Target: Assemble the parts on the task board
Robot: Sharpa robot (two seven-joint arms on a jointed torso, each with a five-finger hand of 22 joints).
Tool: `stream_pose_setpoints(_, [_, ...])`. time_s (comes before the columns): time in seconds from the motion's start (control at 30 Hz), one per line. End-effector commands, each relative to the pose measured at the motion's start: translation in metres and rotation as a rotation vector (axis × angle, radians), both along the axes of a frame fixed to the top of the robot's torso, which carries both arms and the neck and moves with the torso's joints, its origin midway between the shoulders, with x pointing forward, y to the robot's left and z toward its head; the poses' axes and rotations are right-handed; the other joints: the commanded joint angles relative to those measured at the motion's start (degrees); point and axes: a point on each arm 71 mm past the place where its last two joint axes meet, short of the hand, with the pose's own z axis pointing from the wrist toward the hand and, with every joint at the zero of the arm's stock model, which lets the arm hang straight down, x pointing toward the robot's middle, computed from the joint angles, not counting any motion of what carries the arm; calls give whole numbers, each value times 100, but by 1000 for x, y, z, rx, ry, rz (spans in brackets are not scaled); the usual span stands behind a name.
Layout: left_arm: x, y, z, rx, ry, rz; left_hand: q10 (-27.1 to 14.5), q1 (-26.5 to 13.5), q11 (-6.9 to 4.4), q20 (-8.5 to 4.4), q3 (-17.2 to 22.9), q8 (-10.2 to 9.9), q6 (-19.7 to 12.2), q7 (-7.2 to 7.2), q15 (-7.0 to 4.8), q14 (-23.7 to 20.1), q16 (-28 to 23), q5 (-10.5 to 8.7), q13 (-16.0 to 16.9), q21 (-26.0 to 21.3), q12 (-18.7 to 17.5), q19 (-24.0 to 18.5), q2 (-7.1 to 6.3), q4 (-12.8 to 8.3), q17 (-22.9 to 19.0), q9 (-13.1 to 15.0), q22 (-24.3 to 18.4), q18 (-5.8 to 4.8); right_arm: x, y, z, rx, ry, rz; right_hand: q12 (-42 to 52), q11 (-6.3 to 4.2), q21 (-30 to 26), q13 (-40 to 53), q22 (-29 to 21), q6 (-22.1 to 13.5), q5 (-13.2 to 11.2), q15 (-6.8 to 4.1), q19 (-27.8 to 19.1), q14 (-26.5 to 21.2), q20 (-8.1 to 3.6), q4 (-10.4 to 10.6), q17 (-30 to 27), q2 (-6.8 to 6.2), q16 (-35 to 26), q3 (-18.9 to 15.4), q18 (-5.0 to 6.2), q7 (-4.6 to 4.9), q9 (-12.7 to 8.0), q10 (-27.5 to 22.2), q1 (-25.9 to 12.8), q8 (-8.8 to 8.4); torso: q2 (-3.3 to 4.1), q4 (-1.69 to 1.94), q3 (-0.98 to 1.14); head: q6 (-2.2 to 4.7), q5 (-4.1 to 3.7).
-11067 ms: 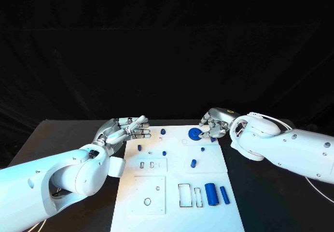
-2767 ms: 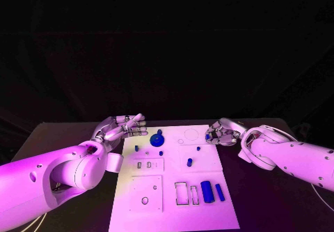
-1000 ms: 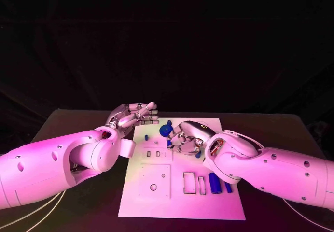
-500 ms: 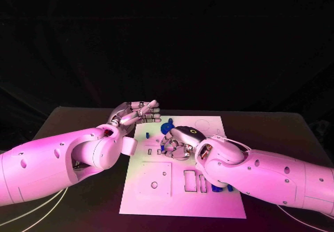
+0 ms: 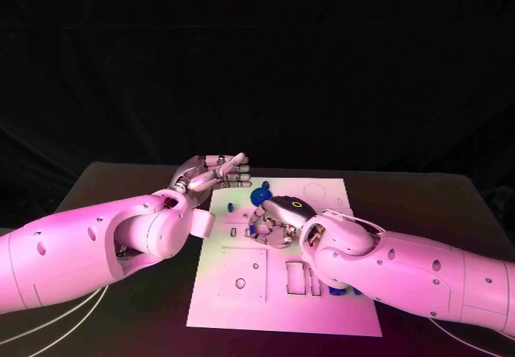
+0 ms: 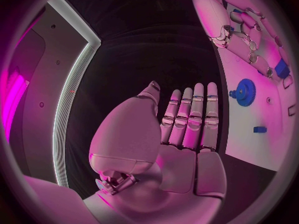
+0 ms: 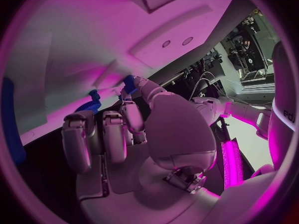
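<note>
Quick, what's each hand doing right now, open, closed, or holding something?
Left hand: open, fingers straight, holding nothing, beside the task board.
Right hand: pinching a small blue part between its fingers over the board.

Magenta light throughout, dark backdrop, wrist views fisheye-bent.
</note>
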Motion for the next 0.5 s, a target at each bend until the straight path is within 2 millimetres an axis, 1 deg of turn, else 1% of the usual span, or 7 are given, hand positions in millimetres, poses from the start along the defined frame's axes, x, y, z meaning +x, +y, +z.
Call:
stream_pose_setpoints(0.03, [-1,-2,1,-11,-4,-19,4,69,25,12,-6,-23,8,37,16,-6,-24,22,-5,-16,-17,-46,-3,-36,8,-8,-8,18,0,-1,-5,-48,1,2,-5,11,25,-3,1508,21,-30,-34,600,528,-20,-7,1246,11,25,-28,-37,-24,277,29,39,184,0,-7,-2,-6,7])
stream_pose_setpoints(0.17, [-1,-2,1,-10,-4,-19,4,69,25,12,-6,-23,8,37,16,-6,-24,22,-5,-16,-17,-46,-3,-36,8,-8,-8,18,0,-1,-6,-58,2,-1,-16,12,25,-14,1508,18,-38,-33,600,527,-19,-11,1238,-5,22,-34,-37,-23,279,20,35,185,-1,-9,3,-12,9])
stream_pose_setpoints(0.37, [-1,-2,1,-10,-4,-19,4,69,25,12,-6,-23,8,37,16,-6,-24,22,-5,-16,-17,-46,-3,-36,8,-8,-8,18,1,-3,-7,-76,-1,-10,-26,13,25,-20,1508,13,-51,-31,600,525,-18,-19,1232,-29,19,-42,-37,-21,281,12,32,184,-3,-1,4,-25,14])
stream_pose_setpoints(0.5, [-1,-2,1,-10,-4,-19,4,69,25,12,-6,-23,8,37,16,-6,-24,22,-5,-16,-17,-46,-3,-36,8,-8,-8,18,1,-5,-7,-77,-6,-16,-25,13,25,-20,1508,13,-51,-31,600,525,-18,-20,1232,-29,19,-42,-37,-21,281,12,32,184,-1,-6,3,-28,17])
